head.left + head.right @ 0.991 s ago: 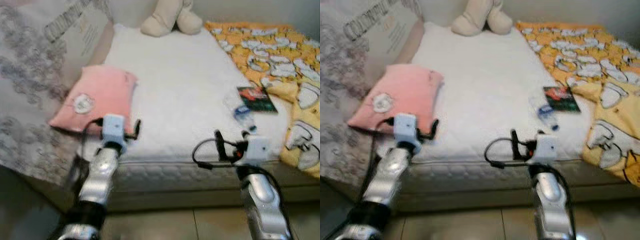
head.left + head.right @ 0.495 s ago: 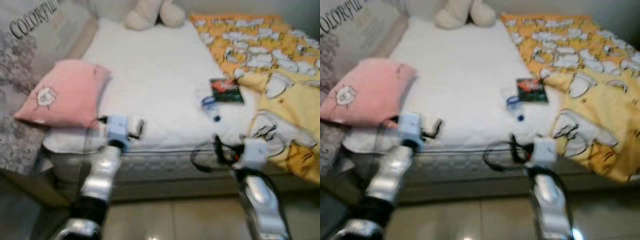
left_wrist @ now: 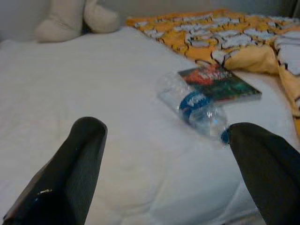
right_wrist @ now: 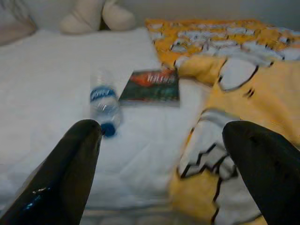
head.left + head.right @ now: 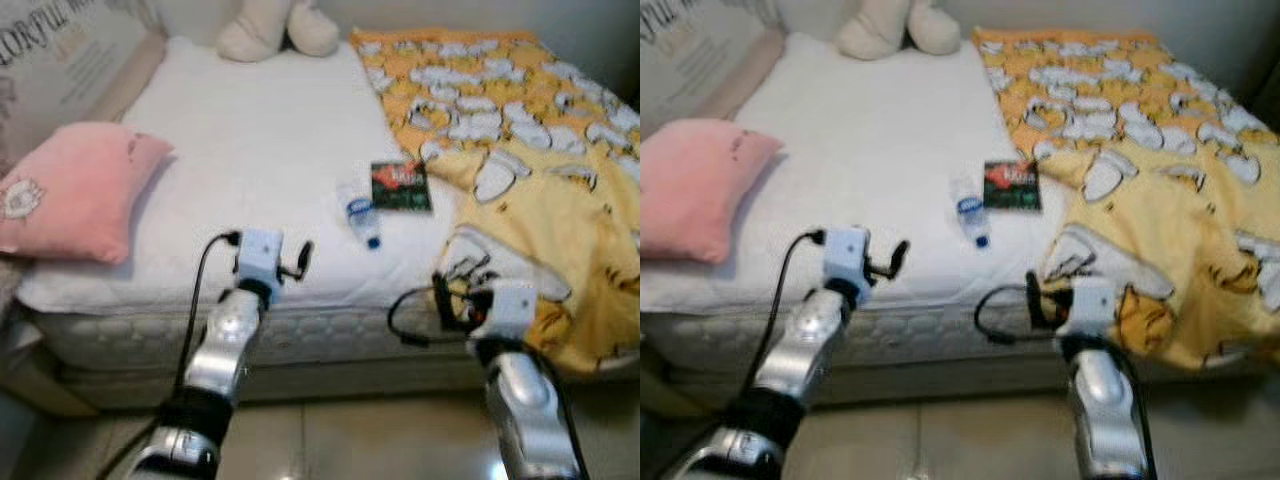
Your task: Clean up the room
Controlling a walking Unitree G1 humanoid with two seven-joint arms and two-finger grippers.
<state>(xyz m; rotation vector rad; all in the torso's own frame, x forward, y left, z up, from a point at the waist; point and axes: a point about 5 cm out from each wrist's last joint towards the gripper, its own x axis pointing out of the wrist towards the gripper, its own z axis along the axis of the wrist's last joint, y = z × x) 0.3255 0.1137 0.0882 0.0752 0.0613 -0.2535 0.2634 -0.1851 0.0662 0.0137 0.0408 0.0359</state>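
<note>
Lying blue-labelled bottle [image 5: 359,213], print unreadable

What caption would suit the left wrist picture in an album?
Open black fingers frame a plastic bottle lying beside a book on the white mattress.

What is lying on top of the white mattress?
On the mattress: a pink pillow, a plush toy, a plastic bottle, a book and a yellow blanket. Anything beneath the blanket is hidden.
</note>
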